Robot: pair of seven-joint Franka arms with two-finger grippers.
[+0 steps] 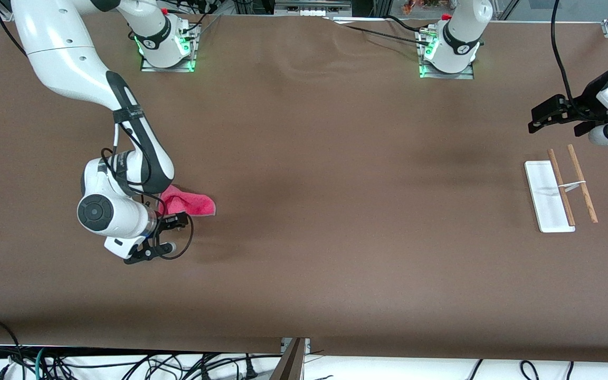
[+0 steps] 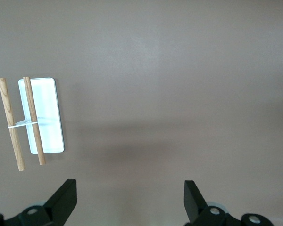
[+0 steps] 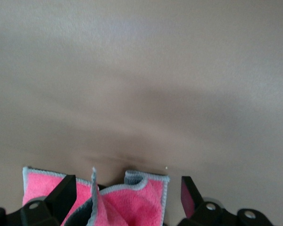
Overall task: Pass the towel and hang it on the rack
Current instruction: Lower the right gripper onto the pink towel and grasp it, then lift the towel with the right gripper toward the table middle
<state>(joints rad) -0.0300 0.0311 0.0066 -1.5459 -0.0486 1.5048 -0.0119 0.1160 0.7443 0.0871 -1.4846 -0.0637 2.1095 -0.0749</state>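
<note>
Your right claw [image 1: 169, 224] sits lowest toward the front camera, at the right arm's end of the table [image 1: 304, 253], and the towel [image 1: 190, 203] lies right under and between its fingers. In the right wrist view the pink cloth [image 3: 127, 200] bunches up in the gap, one grey-edged fold standing upright in the middle, while the two dark fingers [image 3: 61, 195] stand well apart on either side of it. So the claw is spread around the towel and not yet clamped on it; nothing in these views shows the cloth lifted (it looks slack on the table).

What the next move turns on is the stretch between that claw and the rack [image 1: 560, 192]. The rack stands at the left arm's end of the table, well apart from the towel, and its two rods [image 1: 581, 182] run toward and away from the front camera, side by side above the white base [image 1: 544, 198]. Your left claw [image 1: 557, 119] hovers near the rack, just off one end of the rods, its fingers wide apart and empty, waiting. The left arm is clearly the nearer one to the rack [image 2: 35, 117], so you should judge the hand-over to belong somewhere between the two claws, around mid-table, with the towel carried toward the left claw.
</note>
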